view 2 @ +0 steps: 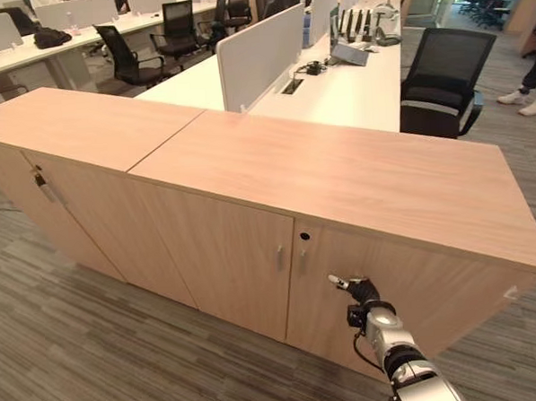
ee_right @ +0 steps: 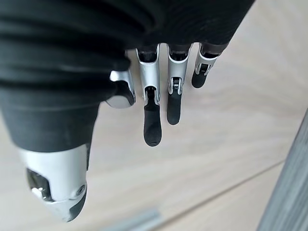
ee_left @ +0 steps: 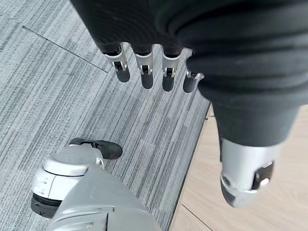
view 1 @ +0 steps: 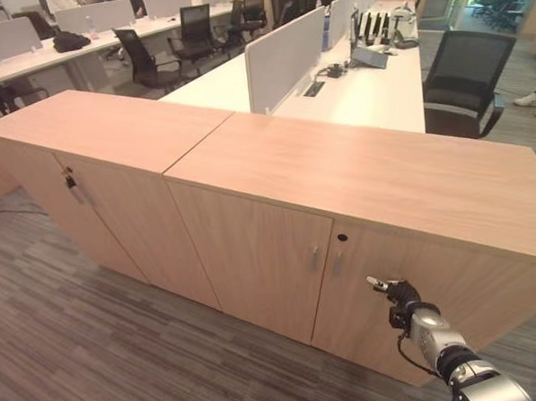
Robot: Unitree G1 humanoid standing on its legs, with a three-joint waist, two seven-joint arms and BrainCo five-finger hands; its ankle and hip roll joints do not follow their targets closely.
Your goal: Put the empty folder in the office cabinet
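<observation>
The office cabinet is a long, low light-wood unit with its doors closed. Two slim metal handles sit side by side where the right pair of doors meets, under a small round keyhole. My right hand is raised in front of the right door, just right of and below those handles, and holds nothing. In the right wrist view its fingers point straight at the door panel, close to a handle. My left hand hangs low over the floor, fingers relaxed, holding nothing.
A second, matching cabinet joins on the left, with a handle on its door. Behind stand white desks with dividers and black office chairs. Grey striped carpet lies in front. A person's shoes show far right.
</observation>
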